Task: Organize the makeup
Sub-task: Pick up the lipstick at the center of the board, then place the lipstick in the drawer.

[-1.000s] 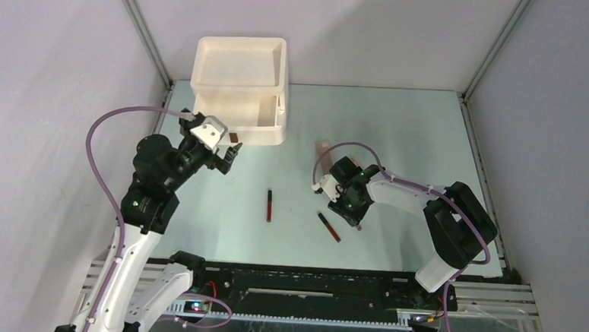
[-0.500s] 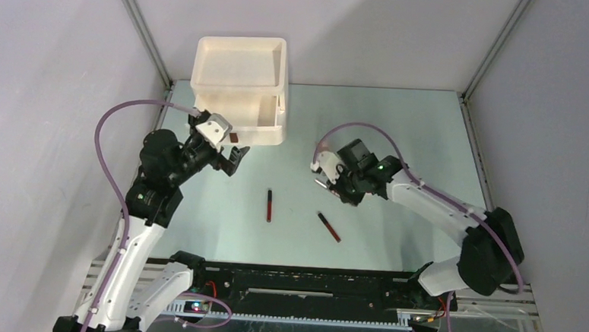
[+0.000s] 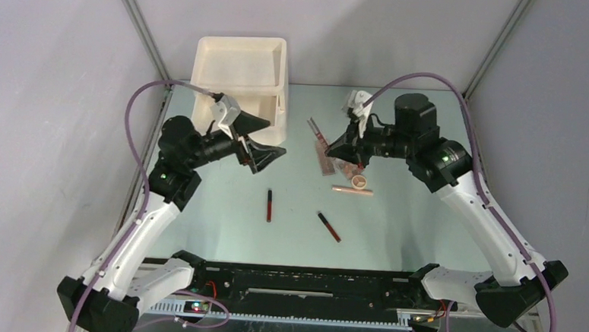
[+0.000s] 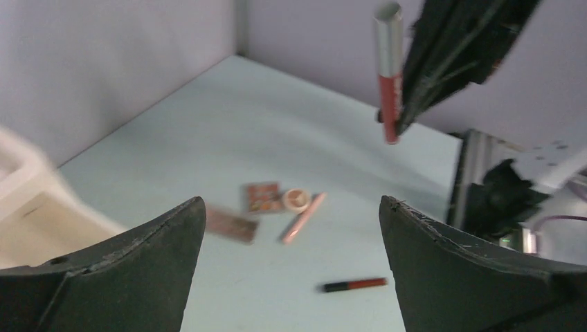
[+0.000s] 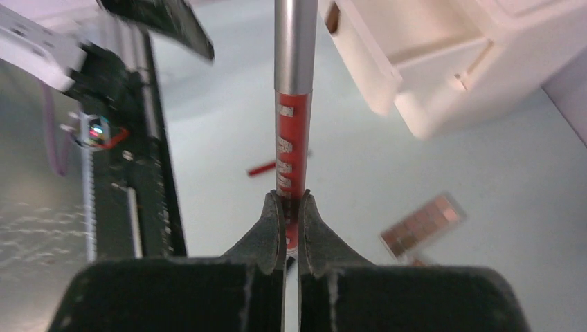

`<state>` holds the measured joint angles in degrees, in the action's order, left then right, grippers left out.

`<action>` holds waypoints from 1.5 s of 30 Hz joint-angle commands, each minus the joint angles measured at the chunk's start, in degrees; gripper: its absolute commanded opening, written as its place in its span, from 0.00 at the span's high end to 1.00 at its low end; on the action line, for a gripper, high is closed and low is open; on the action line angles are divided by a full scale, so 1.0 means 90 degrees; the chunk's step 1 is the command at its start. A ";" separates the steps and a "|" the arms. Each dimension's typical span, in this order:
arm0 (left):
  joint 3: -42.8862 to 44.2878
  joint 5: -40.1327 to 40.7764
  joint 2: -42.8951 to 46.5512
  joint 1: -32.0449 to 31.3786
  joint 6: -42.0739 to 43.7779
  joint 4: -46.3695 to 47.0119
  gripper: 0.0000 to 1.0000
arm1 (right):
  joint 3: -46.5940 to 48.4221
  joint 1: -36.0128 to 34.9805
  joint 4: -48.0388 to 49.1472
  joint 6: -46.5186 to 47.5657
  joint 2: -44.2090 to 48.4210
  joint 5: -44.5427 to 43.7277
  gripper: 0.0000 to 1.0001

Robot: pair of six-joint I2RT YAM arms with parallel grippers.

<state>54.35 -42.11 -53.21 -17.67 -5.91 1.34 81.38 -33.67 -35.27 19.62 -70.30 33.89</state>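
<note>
My right gripper (image 3: 335, 147) (image 5: 291, 198) is shut on a red tube with a silver cap (image 5: 293, 117), held raised above the table; the tube also shows in the top view (image 3: 317, 131) and the left wrist view (image 4: 389, 76). My left gripper (image 3: 265, 151) (image 4: 291, 202) is open and empty, raised in front of the box. Below the right gripper lie two pink-brown palettes (image 3: 325, 164) (image 4: 262, 197), a round compact (image 3: 361, 182) and a peach pencil (image 3: 351, 190). Two dark-red and black tubes (image 3: 269, 205) (image 3: 329, 226) lie nearer the front.
The cream plastic drawer box (image 3: 242, 87) stands at the back left, with a drawer pulled open toward the table; it also shows in the right wrist view (image 5: 443, 62). Grey walls and metal posts close the sides. The arm-base rail (image 3: 300, 288) runs along the near edge.
My right gripper has risen from the table and moved back, with the red tube in it, uncovering the palettes, compact and pencil. My left gripper has swung right and up.
</note>
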 commanded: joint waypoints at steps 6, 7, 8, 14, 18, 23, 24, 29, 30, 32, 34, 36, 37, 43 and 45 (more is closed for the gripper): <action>0.0481 -0.0390 -0.0555 -0.1278 -0.1802 0.1890 0.07 | 0.0383 0.0624 0.1269 -0.1983 -0.0046 0.2965 1.00; 0.0523 -0.0390 -0.0620 -0.1359 -0.1959 0.1999 0.08 | 0.0386 0.0648 0.1359 -0.2117 -0.0070 0.3098 1.00; 0.0576 -0.0390 -0.0693 -0.1439 -0.2123 0.2095 0.09 | 0.0366 0.0654 0.1429 -0.2210 -0.0100 0.3207 1.00; 0.0967 -0.0528 -0.1099 -0.1775 -0.2422 0.2274 0.18 | 0.0100 0.0664 0.1799 -0.2566 -0.0118 0.3597 1.00; 0.1001 -0.0715 -0.1194 -0.1922 -0.2771 0.2720 0.25 | 0.0030 0.0664 0.1824 -0.2580 -0.0154 0.3691 1.00; 0.1022 -0.0810 -0.1264 -0.2019 -0.2950 0.2981 0.33 | 0.0021 0.0665 0.1876 -0.2633 -0.0266 0.3913 1.00; 0.1029 -0.0827 -0.1295 -0.2024 -0.2990 0.3031 0.35 | 0.0019 0.0665 0.1875 -0.2643 -0.0287 0.3924 1.00; 0.1069 -0.0913 -0.1406 -0.2047 -0.3182 0.3280 0.48 | -0.0035 0.0665 0.1839 -0.2609 -0.0395 0.4059 1.00; 0.1076 -0.0920 -0.1423 -0.2058 -0.3192 0.3308 0.50 | -0.0055 0.0665 0.1826 -0.2596 -0.0408 0.4070 1.00; 0.1088 -0.0948 -0.1455 -0.2069 -0.3208 0.3352 0.57 | -0.0080 0.0656 0.1827 -0.2578 -0.0428 0.4106 1.00; 0.1096 -0.0956 -0.1479 -0.2069 -0.3211 0.3378 0.66 | -0.0088 0.0653 0.1786 -0.2539 -0.0448 0.4141 1.00; 0.1083 -0.0973 -0.1457 -0.2070 -0.3159 0.3391 0.77 | -0.0085 0.0669 0.1722 -0.2463 -0.0437 0.4141 0.96; 0.1074 -0.0991 -0.1435 -0.2066 -0.3106 0.3388 0.82 | -0.0086 0.0681 0.1679 -0.2413 -0.0419 0.4103 0.92; 0.1274 -0.0632 -0.1041 -0.2065 -0.1533 0.1436 1.00 | -0.0024 0.1044 0.0918 -0.1554 -0.0156 0.3553 0.16; 0.1381 -0.0189 -0.0845 -0.2069 -0.0750 0.0546 1.00 | 0.0053 0.1230 0.0377 -0.1055 -0.0071 0.3298 0.01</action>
<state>61.17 -48.95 -65.43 -35.99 -26.59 20.08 80.42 -25.17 -24.08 1.93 -73.73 67.94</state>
